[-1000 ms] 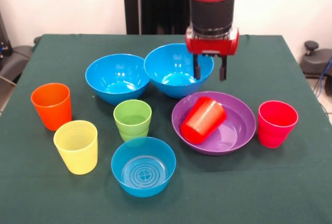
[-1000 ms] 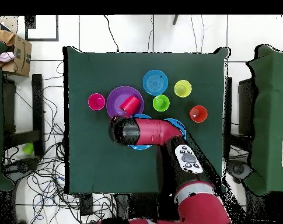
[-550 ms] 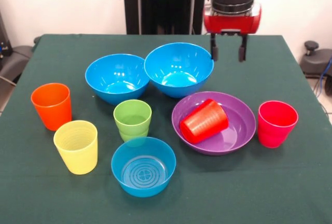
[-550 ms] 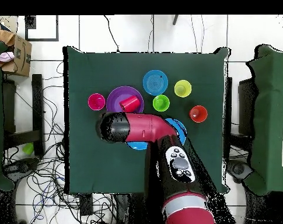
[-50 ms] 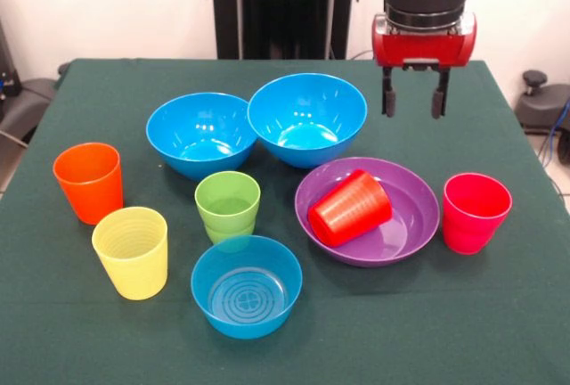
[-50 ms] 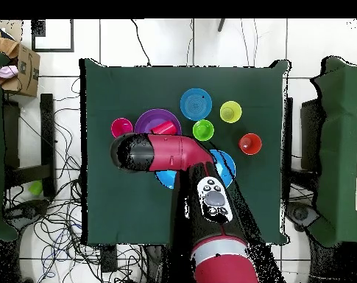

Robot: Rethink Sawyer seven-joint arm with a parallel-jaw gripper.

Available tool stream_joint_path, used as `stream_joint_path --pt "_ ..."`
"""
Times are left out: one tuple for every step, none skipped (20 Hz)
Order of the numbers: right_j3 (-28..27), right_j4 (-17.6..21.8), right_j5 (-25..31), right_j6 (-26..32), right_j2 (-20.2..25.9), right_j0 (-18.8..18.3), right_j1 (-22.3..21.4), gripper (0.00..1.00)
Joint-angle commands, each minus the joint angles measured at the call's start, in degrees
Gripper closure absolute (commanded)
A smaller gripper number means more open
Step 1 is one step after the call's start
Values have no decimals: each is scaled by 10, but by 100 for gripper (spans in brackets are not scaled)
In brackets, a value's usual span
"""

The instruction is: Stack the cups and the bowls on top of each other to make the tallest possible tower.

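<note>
Gripper (image 5: 414,100) hangs empty, fingers spread, above the table behind the purple bowl (image 5: 405,225). Red cup (image 5: 349,208) lies tipped inside that bowl, below and to the gripper's front-view left, long axis slanting, mouth toward the pink cup (image 5: 476,212).

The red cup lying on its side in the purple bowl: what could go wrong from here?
The red cup lies tipped in the purple bowl, so it may roll when touched. The open hand hangs empty above the table, and nothing is stacked yet. The two large blue bowls touch, so lifting one could drag the other.
</note>
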State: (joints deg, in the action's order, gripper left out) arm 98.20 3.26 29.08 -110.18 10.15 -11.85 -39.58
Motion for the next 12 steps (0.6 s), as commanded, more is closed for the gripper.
stream_joint_path --pt "-34 22 13 -25 1 -10 41 0" --pt "-35 21 11 -20 5 -15 43 0" --pt "-33 21 10 -18 6 -20 45 0" --pt "-38 23 7 -18 4 -23 49 0" --pt "-33 23 -12 -19 8 -30 56 0" --pt "-33 23 -18 -14 14 -37 62 0" --pt "-32 23 -24 -8 22 -44 68 0" --pt "-29 24 -27 -9 23 -44 66 0" --pt "-30 29 -26 -5 21 -46 64 0" --pt "-30 31 -21 -5 20 -44 60 0" --pt "-35 36 -17 -5 13 -41 58 0" --pt "-40 39 -19 -6 10 -38 58 0"
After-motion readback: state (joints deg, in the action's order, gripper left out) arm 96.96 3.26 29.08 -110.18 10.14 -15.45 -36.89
